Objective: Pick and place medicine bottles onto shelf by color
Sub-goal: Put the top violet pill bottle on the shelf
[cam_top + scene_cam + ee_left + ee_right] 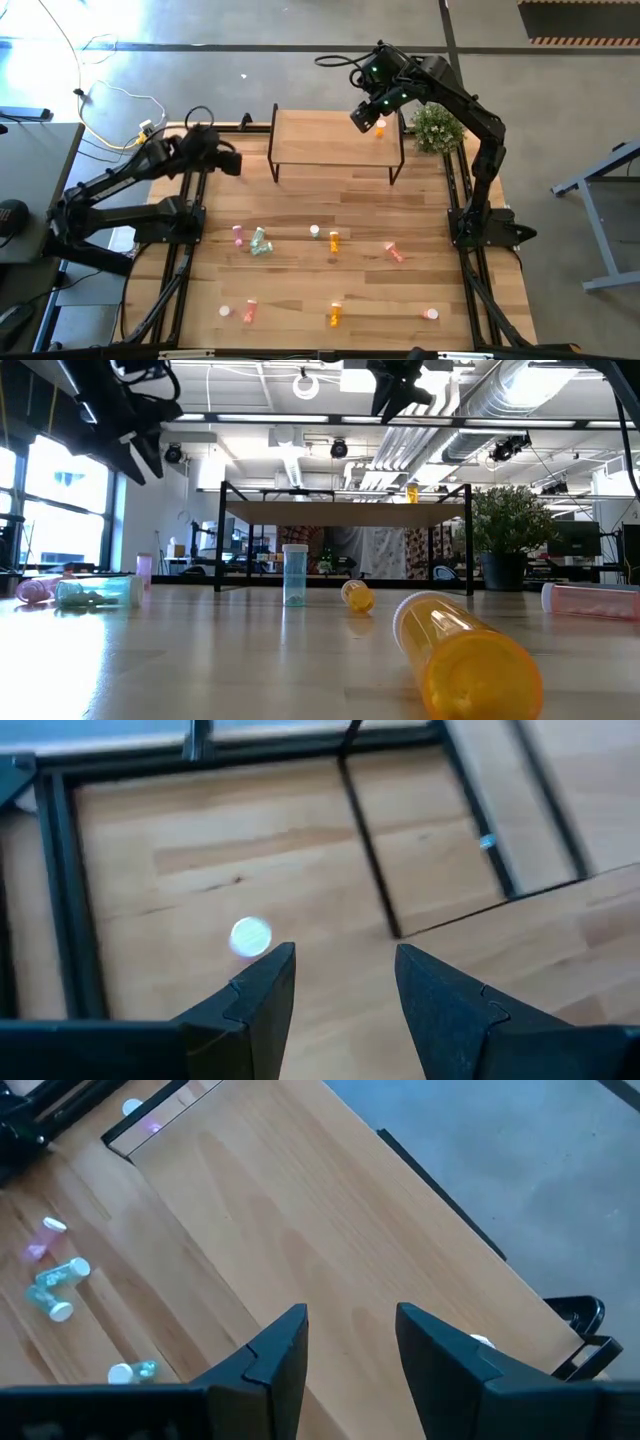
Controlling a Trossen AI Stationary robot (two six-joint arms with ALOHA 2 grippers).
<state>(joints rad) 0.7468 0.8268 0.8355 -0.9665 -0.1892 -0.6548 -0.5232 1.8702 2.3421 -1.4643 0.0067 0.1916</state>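
The shelf (335,140) stands at the table's far middle on thin black legs. One orange medicine bottle (380,127) stands upright on its right end; its cap (482,1342) peeks from behind my right finger. My right gripper (362,118) hovers open above that end, just left of the bottle. My left gripper (228,160) hangs open and holding nothing off the shelf's left end, above the table. Several more medicine bottles lie or stand on the table's near half: pink (238,235), green (260,242), orange (334,241), salmon (394,252).
A potted plant (437,128) stands right of the shelf. More bottles lie near the front edge: salmon (250,310), orange (335,315), pink (431,314). Black rails (185,250) run along both table sides. The shelf top left of the orange bottle is bare wood (300,1220).
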